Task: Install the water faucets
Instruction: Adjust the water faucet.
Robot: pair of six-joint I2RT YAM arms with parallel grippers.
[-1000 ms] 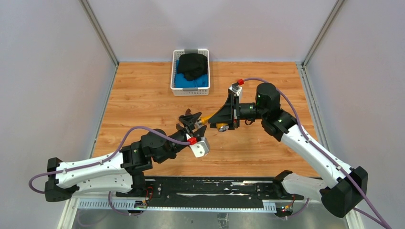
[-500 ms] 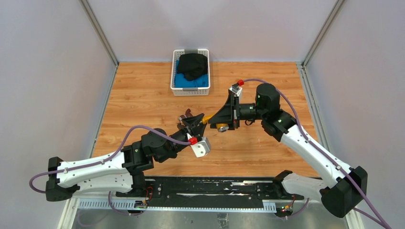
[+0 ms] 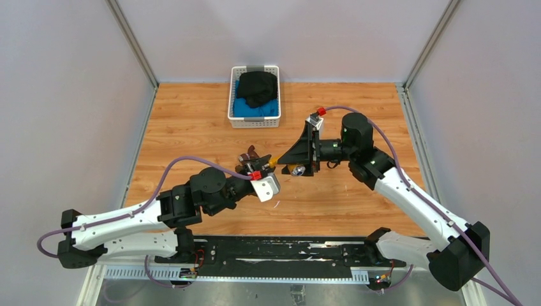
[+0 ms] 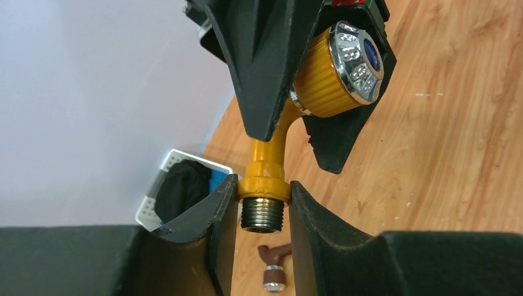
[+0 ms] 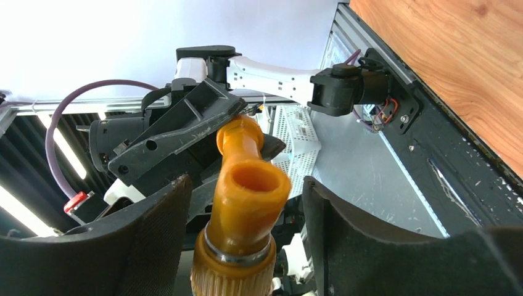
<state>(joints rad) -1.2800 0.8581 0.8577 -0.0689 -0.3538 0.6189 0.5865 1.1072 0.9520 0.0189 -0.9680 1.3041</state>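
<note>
1. Location: yellow faucet (image 4: 269, 151) carried in the air above the bench (image 4: 444, 154), near its middle, between the two pincers and resting on nothing. Brown faucet (image 4: 274, 266) lying flat on the bench below, apart from both pincers.
2. Handling, judged: rigid metal, dense for its size, not fragile. Painted neck and polished knob (image 4: 345, 61) face probably slick. Ribbed knob barrel and the collar just above the threaded end (image 4: 261, 217) rated the surest places to take hold. Thread best kept bare for fitting. No fitting point made out in any view.
3. Left pincer (image 4: 262, 191): clenched on the yellow faucet at the collar, a finger pressed against each side, threaded end poking out between them towards the camera.
4. Right pincer (image 5: 247, 185): spread apart, flanking the spout end. A gap shows on both sides of the spout in its own wrist view, so no hold is noted. In the left wrist view one finger overlaps the knob, and contact there cannot be told.
5. Risk, judged: full weight borne by the left pincer alone on a round, narrow collar. Swivelling or slipping in that hold possible, with the heavier knob end hanging away from the hold.
</note>
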